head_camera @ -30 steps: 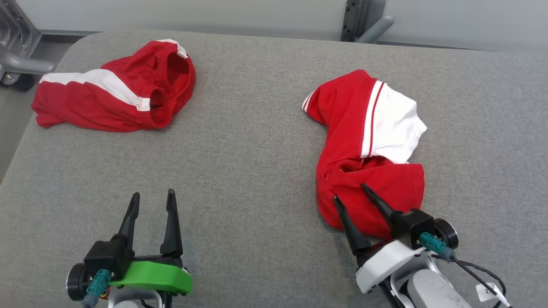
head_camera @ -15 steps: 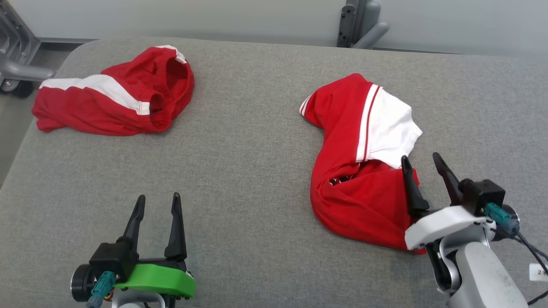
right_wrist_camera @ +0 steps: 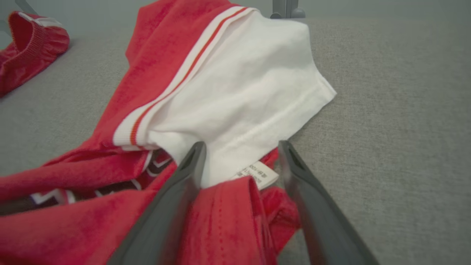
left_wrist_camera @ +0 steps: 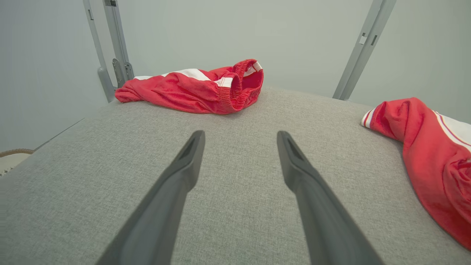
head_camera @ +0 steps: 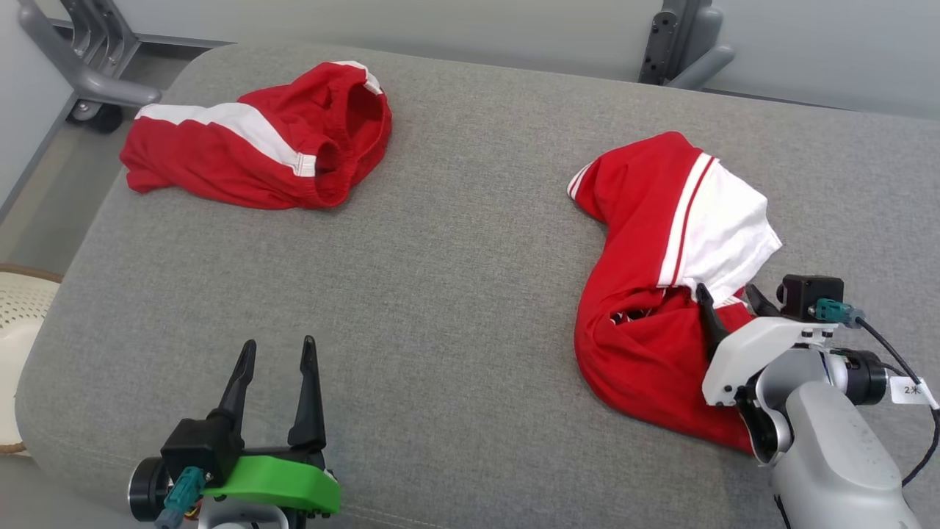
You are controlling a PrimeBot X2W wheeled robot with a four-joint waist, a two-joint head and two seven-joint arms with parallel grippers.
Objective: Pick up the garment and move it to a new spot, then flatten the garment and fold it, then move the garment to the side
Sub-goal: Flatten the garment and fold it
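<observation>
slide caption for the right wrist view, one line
Right gripper open, its fingers astride a red fold of the shirt on the grey cushion.

Shorts [head_camera: 250,158] left, shirt [head_camera: 646,220] right, on cushion [head_camera: 455,294]

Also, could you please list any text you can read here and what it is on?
"2", then a mark too small to read: white tag hanging near the right gripper.
Care label on the red and white garment: print too blurred to read.
Nothing else is legible.
</observation>
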